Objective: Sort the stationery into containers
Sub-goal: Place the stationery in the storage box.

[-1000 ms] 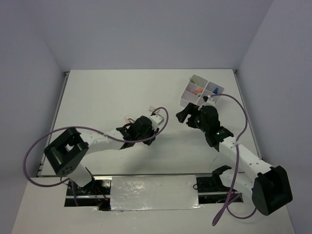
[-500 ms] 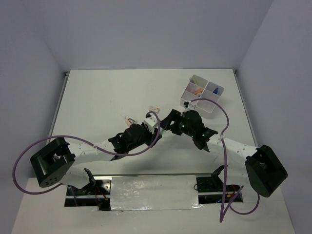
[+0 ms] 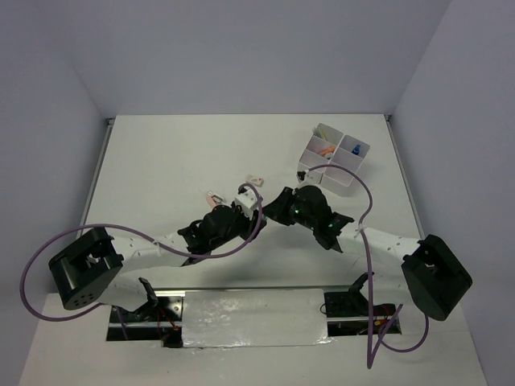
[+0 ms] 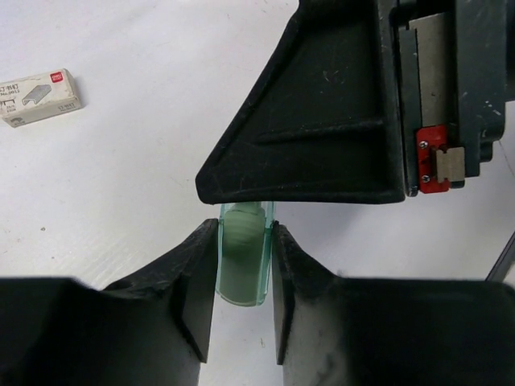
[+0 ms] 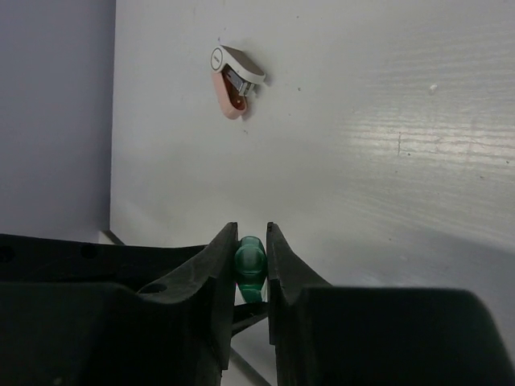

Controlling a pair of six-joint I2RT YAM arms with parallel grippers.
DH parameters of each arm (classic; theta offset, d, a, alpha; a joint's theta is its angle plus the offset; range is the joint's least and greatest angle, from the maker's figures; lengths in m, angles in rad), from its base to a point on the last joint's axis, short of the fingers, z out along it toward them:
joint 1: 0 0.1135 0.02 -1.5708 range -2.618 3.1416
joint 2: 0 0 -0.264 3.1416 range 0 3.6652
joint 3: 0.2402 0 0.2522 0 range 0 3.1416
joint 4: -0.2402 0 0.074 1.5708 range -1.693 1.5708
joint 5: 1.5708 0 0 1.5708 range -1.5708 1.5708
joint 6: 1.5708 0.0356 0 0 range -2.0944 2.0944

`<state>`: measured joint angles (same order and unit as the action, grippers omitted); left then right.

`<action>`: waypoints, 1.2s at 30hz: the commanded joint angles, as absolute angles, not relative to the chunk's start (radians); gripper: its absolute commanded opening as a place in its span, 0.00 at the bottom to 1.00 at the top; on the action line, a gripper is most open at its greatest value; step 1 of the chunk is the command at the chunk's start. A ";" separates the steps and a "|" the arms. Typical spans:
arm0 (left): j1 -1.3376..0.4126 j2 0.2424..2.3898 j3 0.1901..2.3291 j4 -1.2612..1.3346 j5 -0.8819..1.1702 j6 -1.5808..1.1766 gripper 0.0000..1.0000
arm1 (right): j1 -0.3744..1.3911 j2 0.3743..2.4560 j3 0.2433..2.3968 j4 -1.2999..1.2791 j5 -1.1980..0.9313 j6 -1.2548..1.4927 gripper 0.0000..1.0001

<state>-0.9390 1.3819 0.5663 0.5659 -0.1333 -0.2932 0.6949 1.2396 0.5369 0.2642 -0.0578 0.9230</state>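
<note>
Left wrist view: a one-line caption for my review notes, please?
Left gripper pinches a green marker whose far end the right gripper grips; a staple box lies on the table.

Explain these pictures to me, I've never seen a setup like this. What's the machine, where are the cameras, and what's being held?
This is a two-armed robot bolted to a white table. One picture looks down from above and behind it. The other two come from a camera on each wrist, showing close up what that arm grips. The left gripper and the right gripper meet mid-table, both closed on one small green item, probably a marker, as in a handover. On the table lie a pink stapler, a small staples box, and a white divided tray holding a few colourful pieces.
</note>
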 commanded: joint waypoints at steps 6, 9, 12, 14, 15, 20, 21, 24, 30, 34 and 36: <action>-0.943 1.318 0.609 0.520 -0.199 -0.325 0.99 | 0.697 1.216 0.643 0.172 0.105 0.861 0.00; -0.943 1.304 0.667 0.366 -0.254 -0.372 0.99 | 0.643 1.206 0.712 0.083 0.269 0.766 0.00; -0.943 1.296 0.732 0.200 -0.284 -0.422 0.99 | 0.551 1.235 0.836 0.006 0.426 0.649 0.00; -0.943 1.276 0.753 0.115 -0.313 -0.451 0.99 | 0.484 1.268 0.876 -0.024 0.469 0.614 0.00; -0.942 1.269 0.756 0.094 -0.322 -0.459 0.99 | 0.422 1.284 0.918 -0.026 0.516 0.594 0.00; -0.942 1.238 0.758 0.011 -0.324 -0.474 0.99 | 0.284 1.431 1.067 -0.080 0.675 0.517 0.00; -0.942 1.244 0.761 0.005 -0.310 -0.472 0.99 | 0.263 1.452 1.112 -0.084 0.678 0.514 0.00; -0.940 1.264 0.770 -0.024 -0.311 -0.474 0.99 | 0.209 1.525 1.179 -0.107 0.675 0.503 0.00; -0.942 1.267 0.779 -0.031 -0.351 -0.474 0.99 | 0.161 1.589 1.201 -0.117 0.700 0.494 0.04; -0.933 1.288 0.811 -0.048 -0.365 -0.476 0.99 | 0.133 1.586 1.161 -0.063 0.663 0.500 0.11; -0.931 1.295 0.825 -0.048 -0.365 -0.476 0.99 | 0.127 1.589 1.155 -0.058 0.661 0.489 0.16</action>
